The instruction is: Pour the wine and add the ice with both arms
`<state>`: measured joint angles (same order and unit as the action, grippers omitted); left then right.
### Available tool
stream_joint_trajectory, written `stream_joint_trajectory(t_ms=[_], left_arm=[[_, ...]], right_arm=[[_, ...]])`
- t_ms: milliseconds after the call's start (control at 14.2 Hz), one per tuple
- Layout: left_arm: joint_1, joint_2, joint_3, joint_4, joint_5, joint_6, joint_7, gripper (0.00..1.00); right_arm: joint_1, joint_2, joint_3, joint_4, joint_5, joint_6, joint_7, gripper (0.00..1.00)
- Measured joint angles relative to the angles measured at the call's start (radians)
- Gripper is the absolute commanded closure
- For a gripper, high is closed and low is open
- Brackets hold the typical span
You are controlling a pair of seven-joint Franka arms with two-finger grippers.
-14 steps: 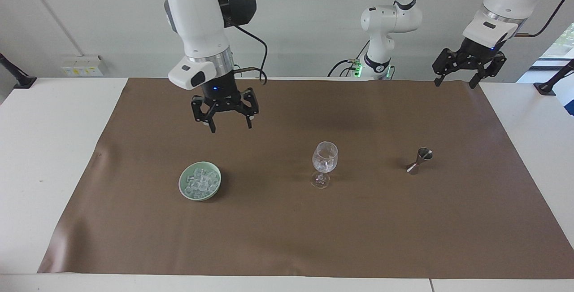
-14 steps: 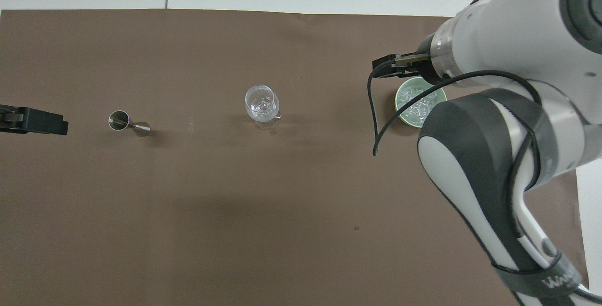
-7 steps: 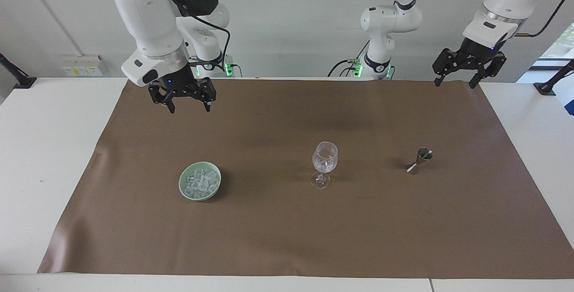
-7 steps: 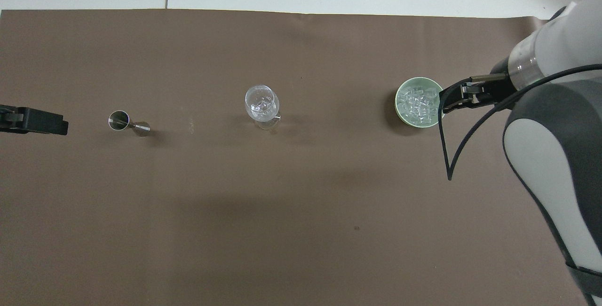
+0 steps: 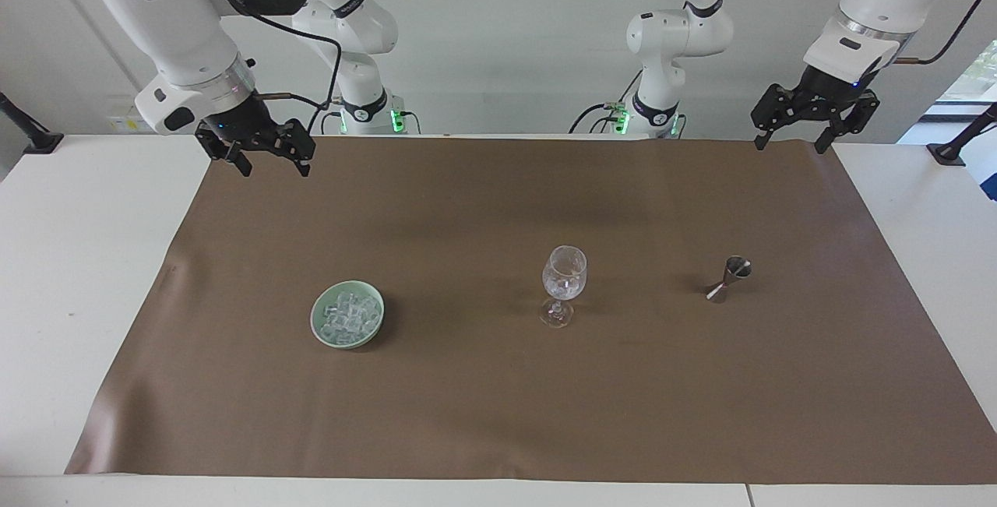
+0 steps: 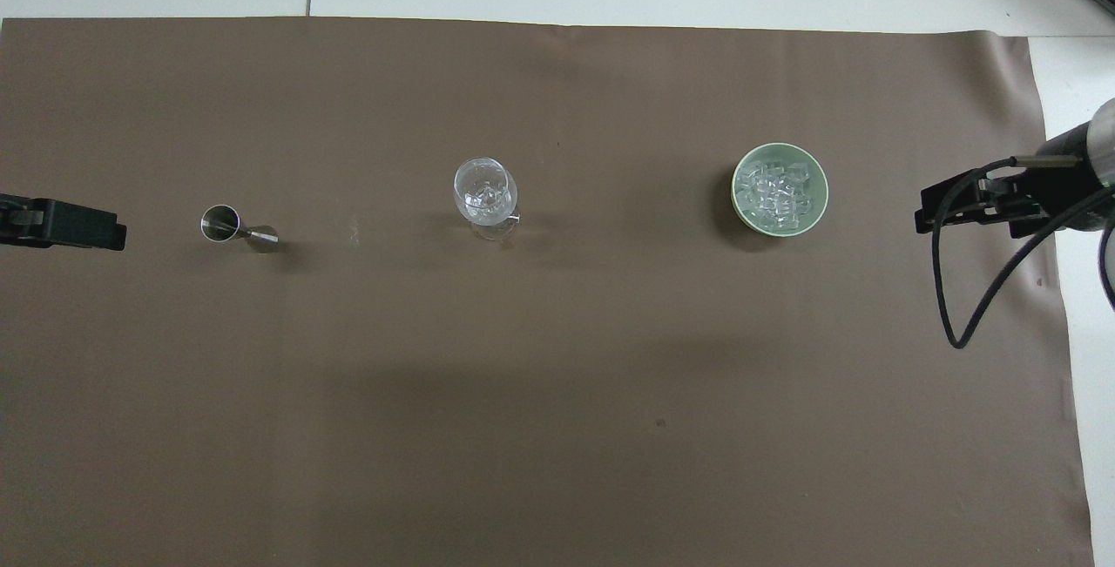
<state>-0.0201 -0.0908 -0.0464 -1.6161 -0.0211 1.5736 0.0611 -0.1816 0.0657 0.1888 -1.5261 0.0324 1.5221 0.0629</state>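
A stemmed glass (image 5: 564, 281) (image 6: 485, 192) stands mid-mat with a few clear ice cubes in its bowl. More ice (image 5: 348, 314) (image 6: 777, 190) is heaped in a pale green bowl (image 5: 319, 326) (image 6: 737, 198) toward the right arm's end. A steel jigger (image 5: 728, 279) (image 6: 235, 227) stands toward the left arm's end. The wine is out of view. My right gripper (image 5: 276, 170) (image 6: 967, 205) hangs open and empty over the mat's corner by its own base. My left gripper (image 5: 787, 147) (image 6: 78, 226) waits open and empty over the mat's other robot-end corner.
A brown mat (image 5: 483, 413) (image 6: 523, 428) covers most of the white table (image 5: 70, 258). A black cable (image 6: 967, 323) loops down from the right wrist. Black clamp mounts (image 5: 27, 133) sit at both table ends.
The right arm has swung away from above the bowl toward its own end of the table, uncovering the bowl in the overhead view. The left arm has not moved.
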Motion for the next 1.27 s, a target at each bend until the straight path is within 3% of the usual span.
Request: stream_joint_trajectory(t_ms=[917,1058,1270], left_arm=[[0.000,0.000,0.000,0.000,0.000,0.000,0.000,0.00],[0.000,0.000,0.000,0.000,0.000,0.000,0.000,0.00],[0.000,0.000,0.000,0.000,0.000,0.000,0.000,0.00]], right_arm=[[-0.022,-0.035,-0.042,0.004,-0.001,0.001,-0.004,0.00],[0.009,-0.038,-0.099,0.005,-0.001,0.001,-0.069,0.00],[0.116,-0.043,-0.268,0.008,0.002,-0.006,-0.150,0.00]])
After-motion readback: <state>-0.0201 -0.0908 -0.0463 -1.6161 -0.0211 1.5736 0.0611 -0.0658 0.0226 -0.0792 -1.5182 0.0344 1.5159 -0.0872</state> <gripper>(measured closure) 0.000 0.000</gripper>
